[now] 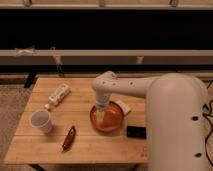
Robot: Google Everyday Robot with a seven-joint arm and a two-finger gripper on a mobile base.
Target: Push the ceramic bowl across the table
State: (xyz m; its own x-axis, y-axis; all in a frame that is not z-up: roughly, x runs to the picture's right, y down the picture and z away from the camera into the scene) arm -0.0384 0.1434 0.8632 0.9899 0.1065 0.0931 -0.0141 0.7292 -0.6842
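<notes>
On the light wooden counter [95, 150] we see, from the left edge, a white cup [41, 120], a bottle [59, 94] lying flat and a dark red packet [69, 138]. The ceramic bowl [115, 123], glossy orange-red and paler inside, sits right of the middle, nearer the front edge. The gripper [102, 114] reaches down inside it; we cannot tell how its jaws stand. The arm [125, 86] covers the bowl's rear rim, and the robot's pale body [175, 125] hides the counter's right edge.

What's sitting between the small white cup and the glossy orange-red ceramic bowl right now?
Camera view: only bare planks of the light wooden table. A slim dark-red object lies just off that line, toward the near edge. The gripper is down inside the ceramic bowl.
</notes>
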